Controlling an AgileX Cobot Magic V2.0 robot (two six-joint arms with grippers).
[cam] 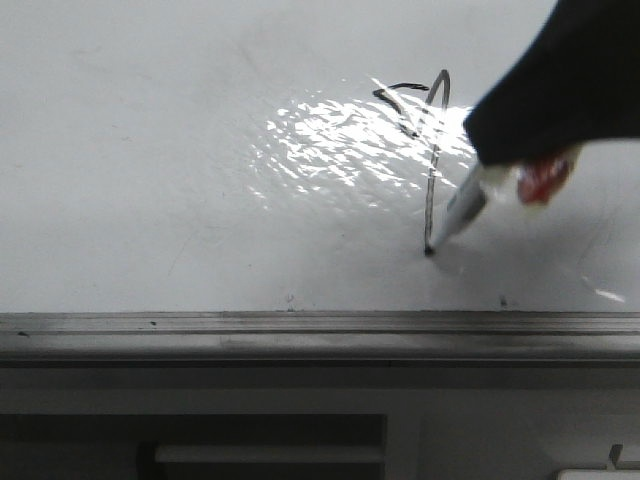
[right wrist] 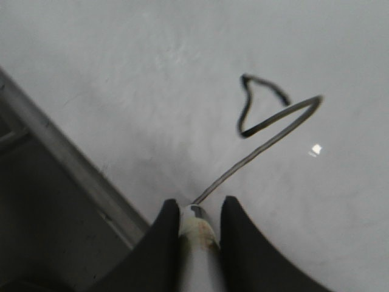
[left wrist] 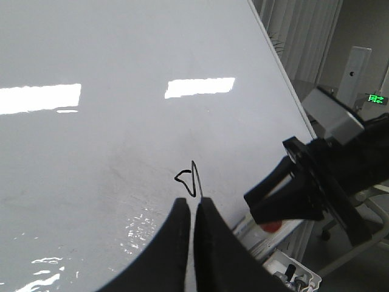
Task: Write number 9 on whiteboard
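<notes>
Right end effector (right wrist: 196, 222): pinching the marker (cam: 462, 207), tip touching the whiteboard (cam: 150, 180).
Number 9 (cam: 432, 150): long stroke, small hooked loop.
Left end effector (left wrist: 193, 214): fingers pressed nearly together, holding nothing.

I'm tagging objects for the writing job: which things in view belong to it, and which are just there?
In the job:
- whiteboard
- number 9, partly drawn
- marker, tip on the board
- right gripper, shut on the marker

Just there:
- left gripper, holding nothing
- grey frame edge

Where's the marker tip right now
In the front view, the marker tip touches the whiteboard right of centre, at the number 9 stroke's lower end.
</notes>
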